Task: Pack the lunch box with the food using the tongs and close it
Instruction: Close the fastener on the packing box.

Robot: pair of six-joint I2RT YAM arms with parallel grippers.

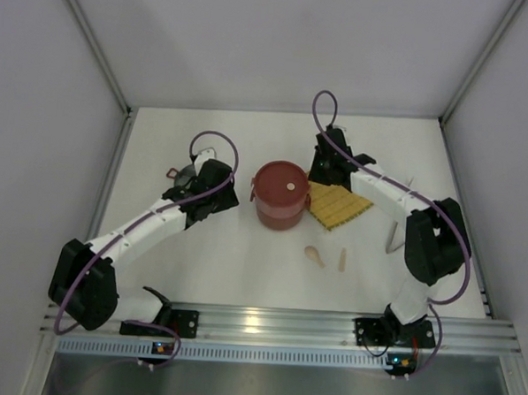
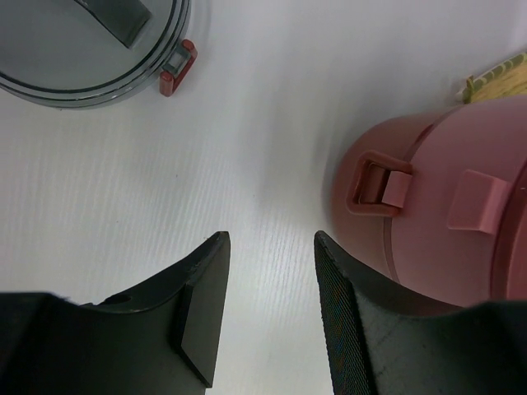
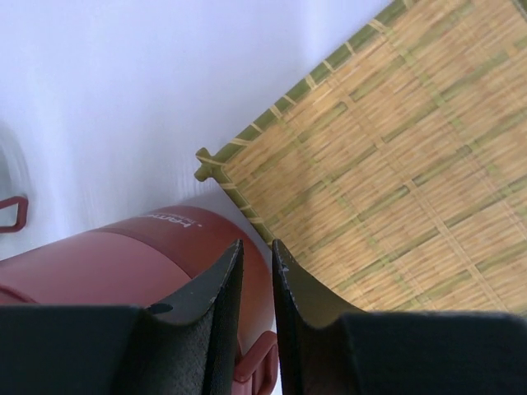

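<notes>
Jaws of the left gripper (image 2: pixel 268 247) stand about half open and empty, low over the white desk (image 1: pixel 243 267) just left of the lunch box (image 1: pixel 280 194). Jaws of the right gripper (image 3: pixel 256 247) are a narrow slit apart, gripping nothing, above the box's right side. The maroon box stands upright mid-desk, lid on. Just right of it lies a yellow woven mat (image 1: pixel 339 206). Nearer the arms lie a beige spoon (image 1: pixel 314 255) and stick (image 1: pixel 341 260).

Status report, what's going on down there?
Left fingers open, empty. Right fingers barely apart, empty, by mat. Lunch box lidded between them. Round grey object sits behind left fingers.
</notes>
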